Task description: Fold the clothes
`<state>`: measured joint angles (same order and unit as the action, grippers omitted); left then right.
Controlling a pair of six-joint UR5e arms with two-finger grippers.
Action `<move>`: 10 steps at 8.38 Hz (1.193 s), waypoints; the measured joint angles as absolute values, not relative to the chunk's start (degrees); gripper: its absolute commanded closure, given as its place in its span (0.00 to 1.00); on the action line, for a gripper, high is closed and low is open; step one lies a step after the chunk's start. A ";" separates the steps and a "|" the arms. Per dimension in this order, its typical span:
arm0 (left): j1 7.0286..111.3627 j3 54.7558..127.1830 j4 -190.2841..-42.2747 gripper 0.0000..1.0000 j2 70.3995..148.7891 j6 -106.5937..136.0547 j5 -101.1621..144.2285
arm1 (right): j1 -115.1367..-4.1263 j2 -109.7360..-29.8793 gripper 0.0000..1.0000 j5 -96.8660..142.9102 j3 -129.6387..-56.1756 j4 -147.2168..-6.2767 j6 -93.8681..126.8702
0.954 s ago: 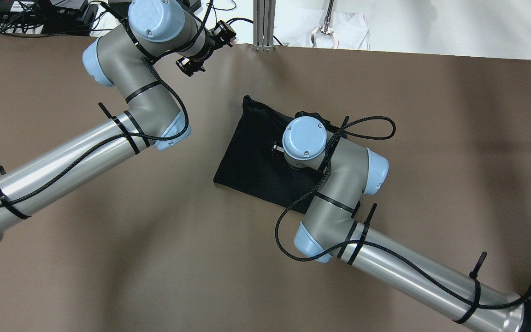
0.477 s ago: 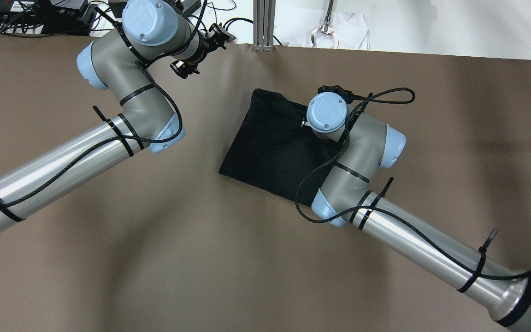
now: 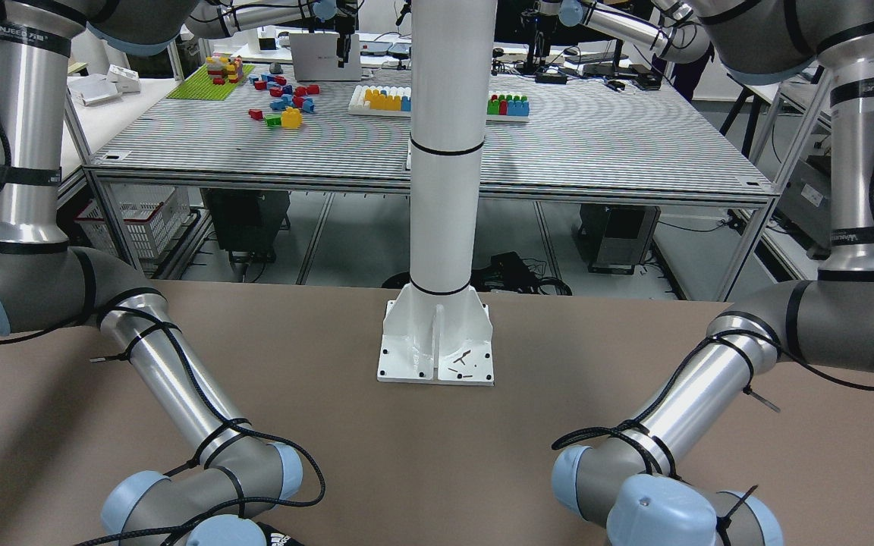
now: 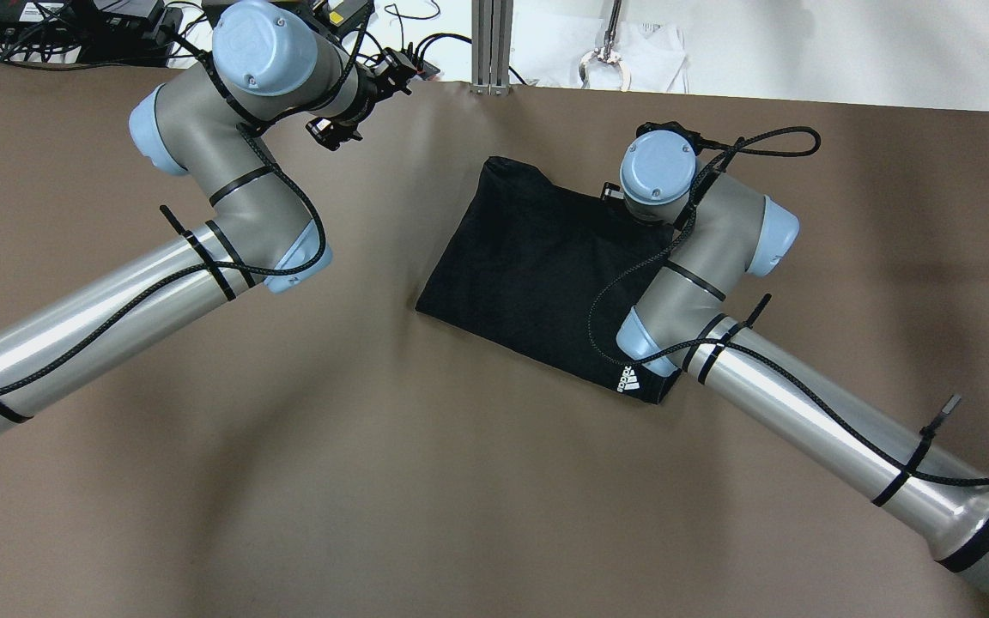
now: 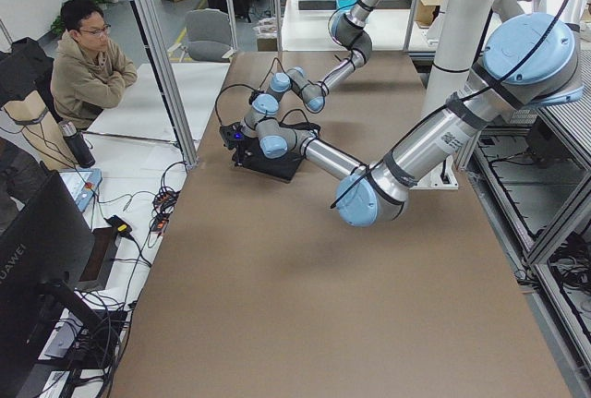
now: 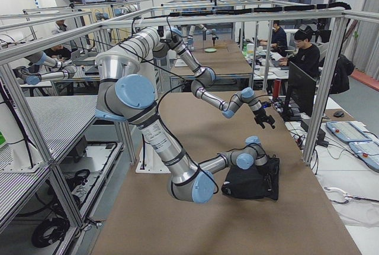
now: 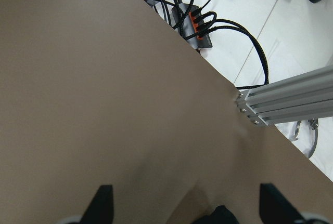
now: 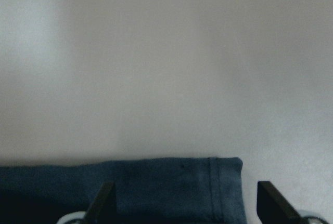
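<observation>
The clothes point(image 4: 537, 266) are one black garment, folded into a rectangle and lying flat on the brown table point(image 4: 288, 481); a white printed mark point(image 4: 627, 379) shows at its near right corner. They also show in the side views point(image 5: 274, 163) point(image 6: 251, 185). My right wrist hangs over the fold's far right corner. In the right wrist view my right gripper point(image 8: 187, 203) is open and holds nothing, and a hemmed edge point(image 8: 171, 182) lies between its fingers. My left gripper point(image 4: 363, 99) is open and empty over bare table at the far left point(image 7: 187, 206).
An aluminium post point(image 4: 490, 47) stands at the table's far edge, with cables and a power strip point(image 7: 190, 24) to its left. The white pedestal point(image 3: 437, 341) stands at the robot's side. A person point(image 5: 88, 66) sits beyond the table's end.
My right arm has swung from the middle of the clothes to their far right corner. The fold has slid a little the same way, and its white mark is uncovered. My left arm drew back slightly left.
</observation>
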<state>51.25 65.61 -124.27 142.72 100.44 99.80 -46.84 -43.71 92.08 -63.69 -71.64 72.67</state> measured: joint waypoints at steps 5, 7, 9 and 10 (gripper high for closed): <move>52.02 76.94 -123.65 0.00 131.56 87.67 99.96 | -54.50 -51.02 0.05 98.41 -71.95 -71.25 60.73; 54.28 86.10 -123.60 0.00 119.97 70.73 99.92 | -60.18 -56.76 0.05 101.67 -76.04 -71.20 49.71; 60.30 93.06 -123.63 0.00 106.98 49.60 98.81 | -68.33 -62.99 0.05 103.43 -78.62 -71.16 31.72; 63.57 96.35 -123.67 0.00 100.49 39.64 97.47 | -72.34 -65.28 0.05 104.29 -78.96 -71.06 22.56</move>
